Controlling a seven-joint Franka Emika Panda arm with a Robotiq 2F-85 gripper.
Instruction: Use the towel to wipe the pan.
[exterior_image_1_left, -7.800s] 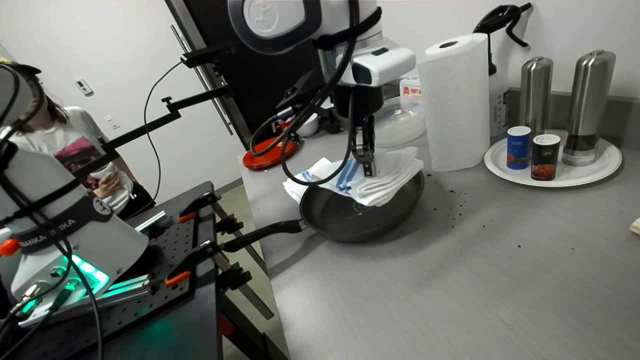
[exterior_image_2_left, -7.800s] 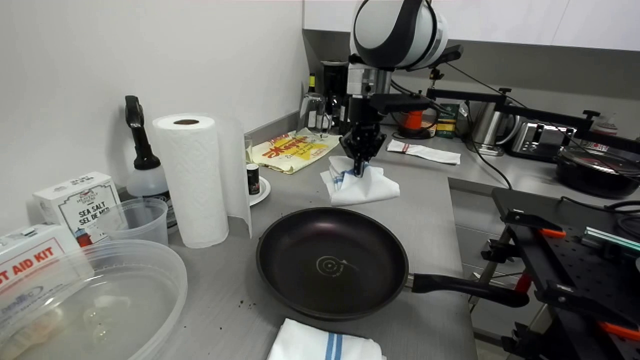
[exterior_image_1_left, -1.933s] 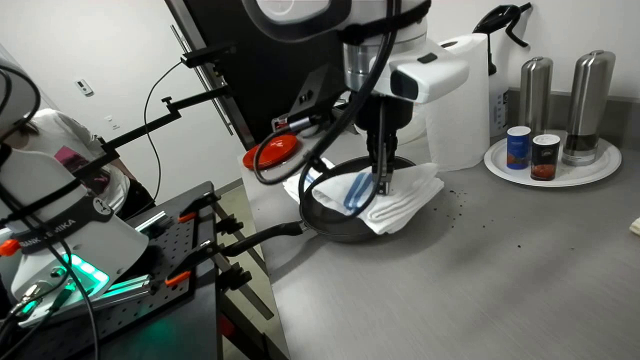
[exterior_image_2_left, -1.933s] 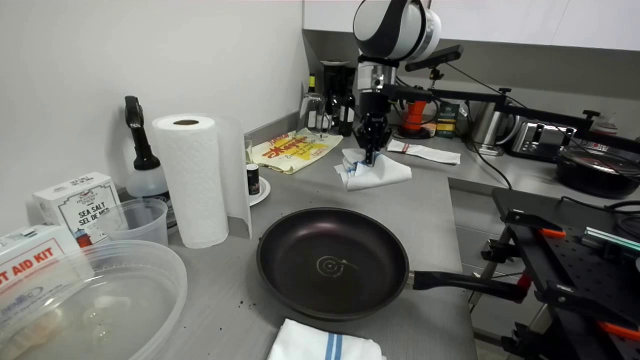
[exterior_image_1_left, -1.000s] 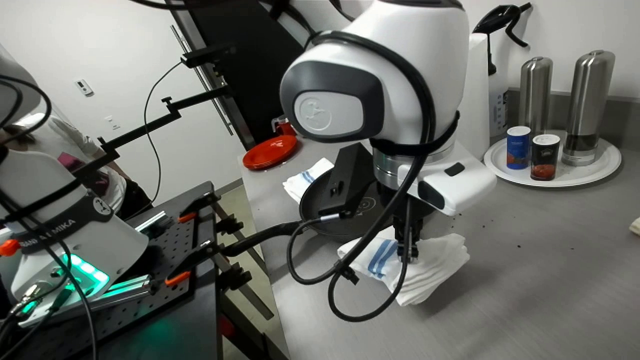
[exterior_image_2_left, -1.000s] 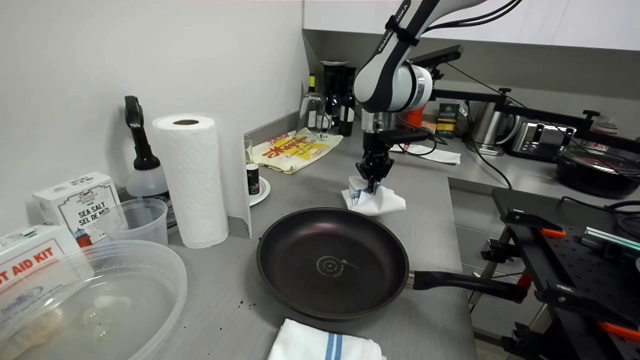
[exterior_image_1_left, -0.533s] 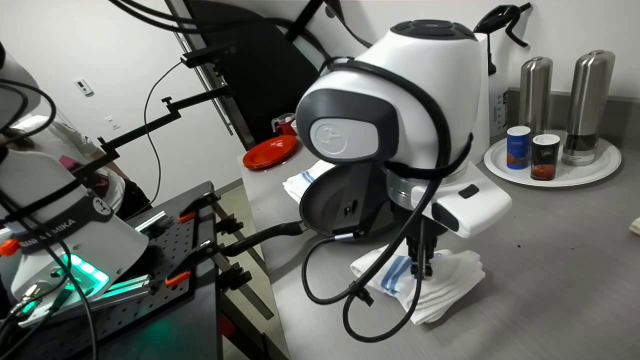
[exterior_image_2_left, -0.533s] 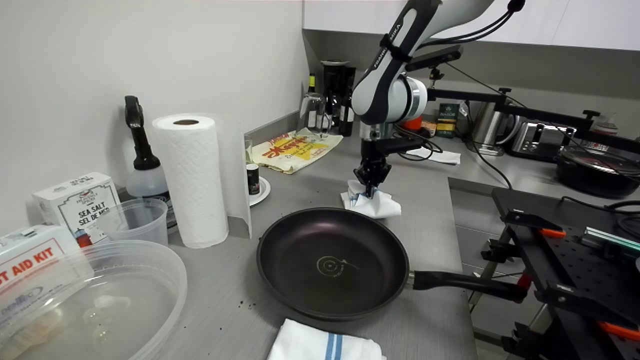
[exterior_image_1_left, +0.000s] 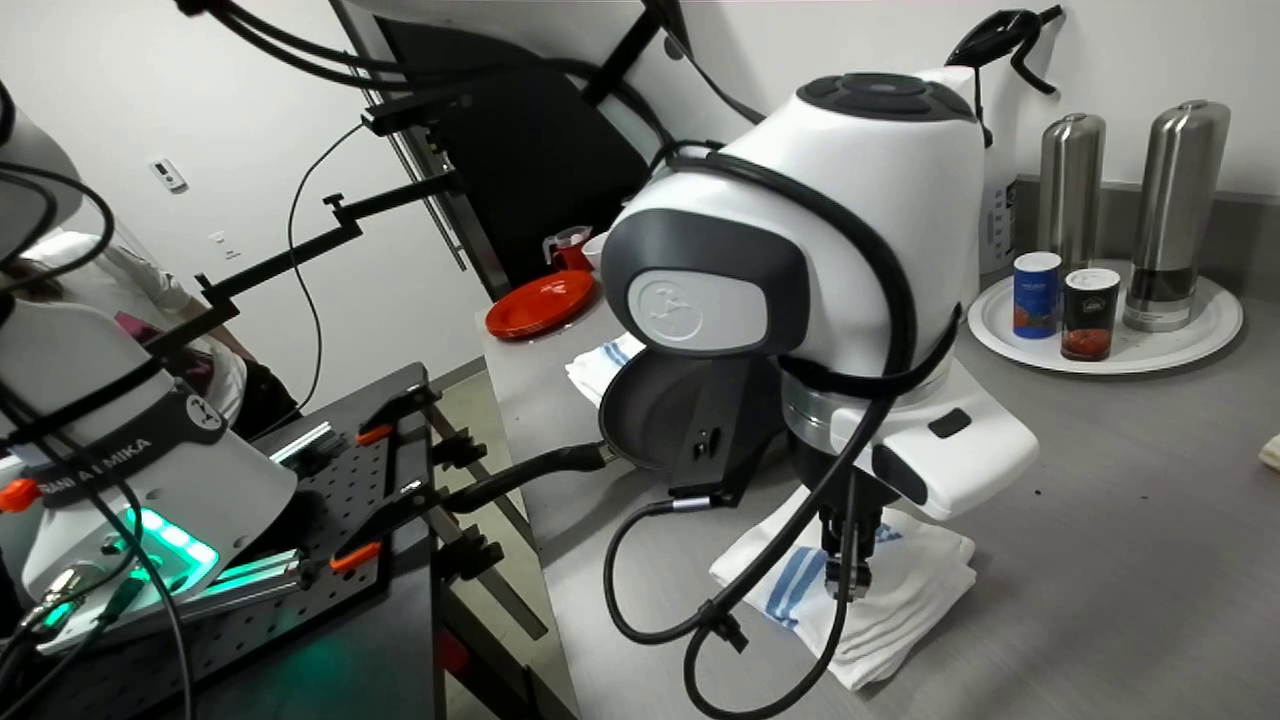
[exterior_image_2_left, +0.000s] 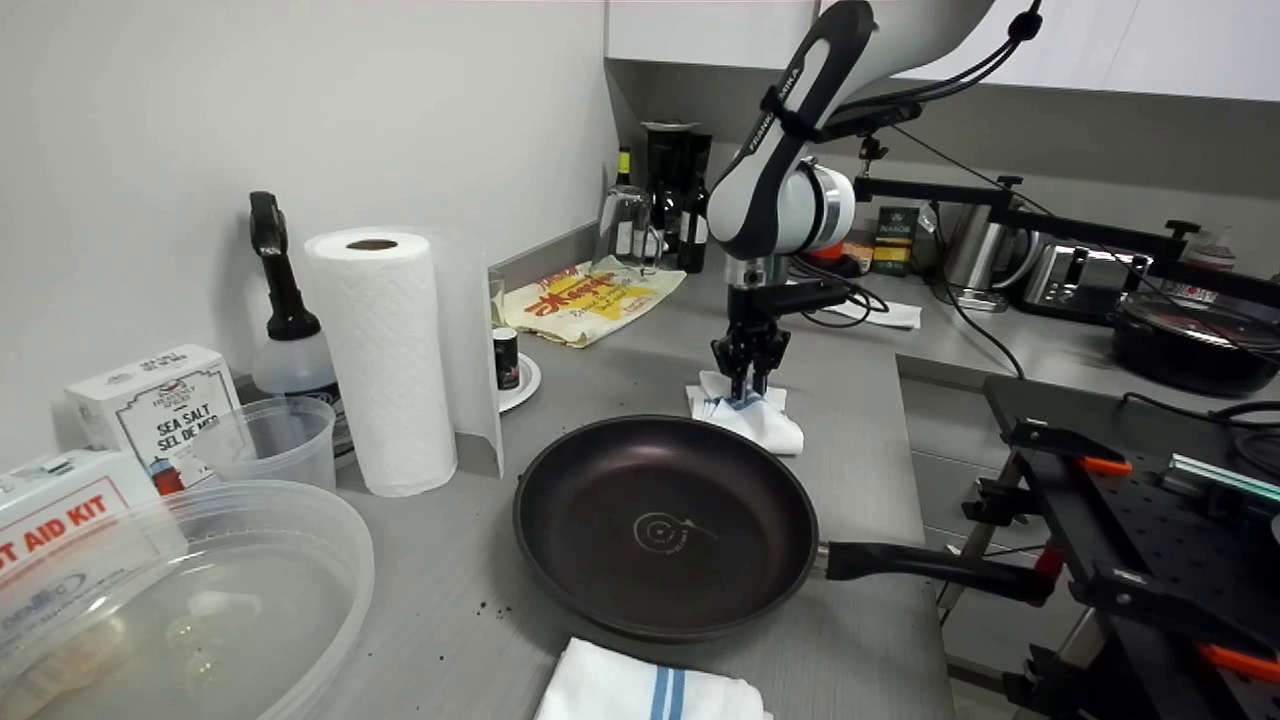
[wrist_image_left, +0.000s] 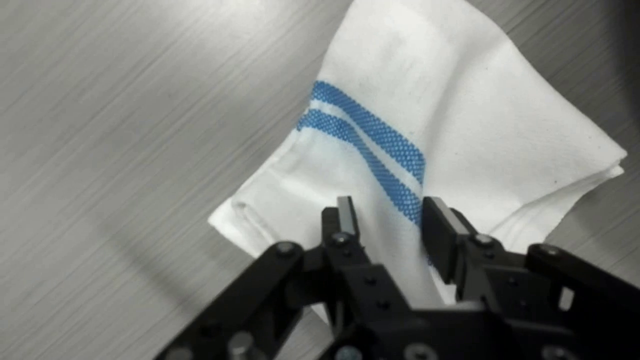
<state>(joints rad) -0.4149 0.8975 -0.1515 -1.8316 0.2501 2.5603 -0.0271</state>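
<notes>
A white towel with blue stripes lies bunched on the grey counter beside the pan; it shows in both exterior views (exterior_image_1_left: 915, 610) (exterior_image_2_left: 765, 430) and in the wrist view (wrist_image_left: 475, 115). My gripper (wrist_image_left: 389, 212) is open just above it, a raised fold between the parted fingers. The gripper also shows in both exterior views (exterior_image_1_left: 848, 578) (exterior_image_2_left: 750, 388). The dark frying pan (exterior_image_2_left: 610, 510) sits flat on the counter with its inside bare; in an exterior view my arm hides part of the pan (exterior_image_1_left: 650, 415).
A second striped towel (exterior_image_2_left: 640, 685) lies across the pan from my gripper. A paper towel roll (exterior_image_2_left: 385, 370) and a clear tub (exterior_image_2_left: 350, 590) stand along the wall side. A white plate (exterior_image_1_left: 1190, 345) holds shakers and steel mills. Dark crumbs (exterior_image_2_left: 490, 607) lie near the pan.
The towel was over the pan earlier. My gripper has carried it off the pan and down to the counter, and the fingers have just opened, letting the towel settle. The pan has not moved.
</notes>
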